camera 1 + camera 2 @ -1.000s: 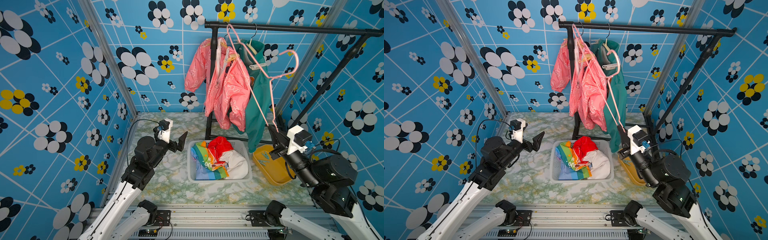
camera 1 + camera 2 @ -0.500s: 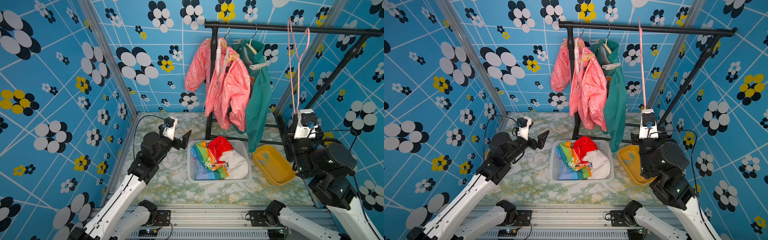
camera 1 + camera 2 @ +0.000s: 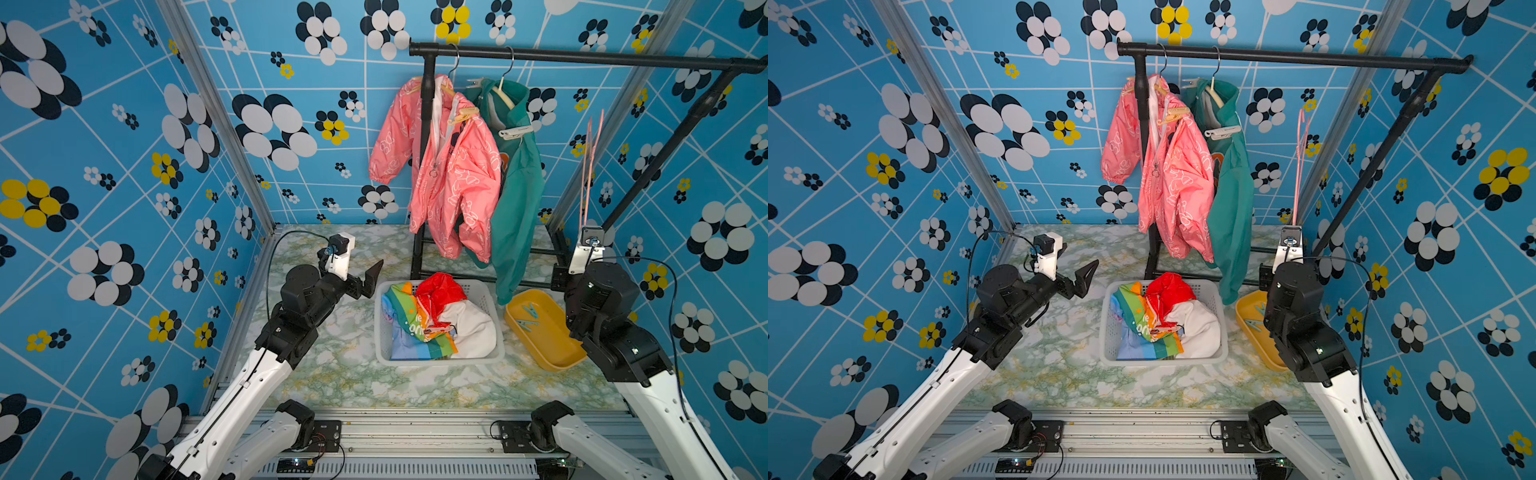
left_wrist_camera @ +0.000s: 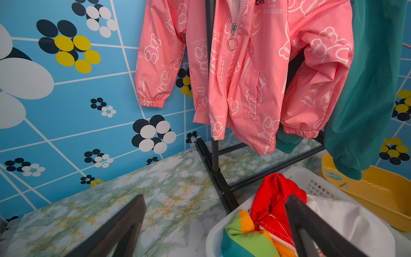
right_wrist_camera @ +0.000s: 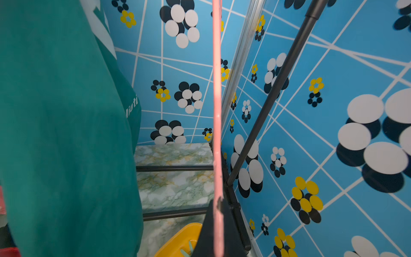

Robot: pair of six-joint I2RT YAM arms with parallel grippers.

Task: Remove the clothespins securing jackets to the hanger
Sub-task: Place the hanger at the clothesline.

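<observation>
Pink plastic, thin as a straw, is what worries me most: the right gripper [image 5: 219,213] is clamped tight on the low end of a bare pink hanger [image 3: 590,166], which stands nearly upright at the far right, just beside the rack's slanting black brace [image 3: 665,145] and near the teal jacket [image 3: 519,199]. Held so low, I reckon the hanger could pivot in the jaws or slip, and a careless swing might knock the brace or hook the teal sleeve. Over on the left, the left gripper [image 3: 368,278] hangs above the marbled table [image 3: 332,374] with its fingers spread as wide as they go and nothing between them, just beside the white basket [image 3: 440,360] where a white and red jacket [image 3: 469,328] lies crumpled. Up on the black rail [image 3: 582,56] the pink jacket [image 3: 457,178] is pinned by a tan clothespin [image 3: 466,114] at its right shoulder, and the teal jacket by a whitish-grey clothespin [image 3: 515,132]; pale green clothespins [image 3: 528,318] lie in the yellow tray [image 3: 557,353]. Reaching up for those clips looks awkward to me: the rack's upright post crosses the front of the pink jacket, glossy fabric could get pinched along with the clip, and a tug might drag the jacket off its hanger or send the clip flying wide of the tray.
</observation>
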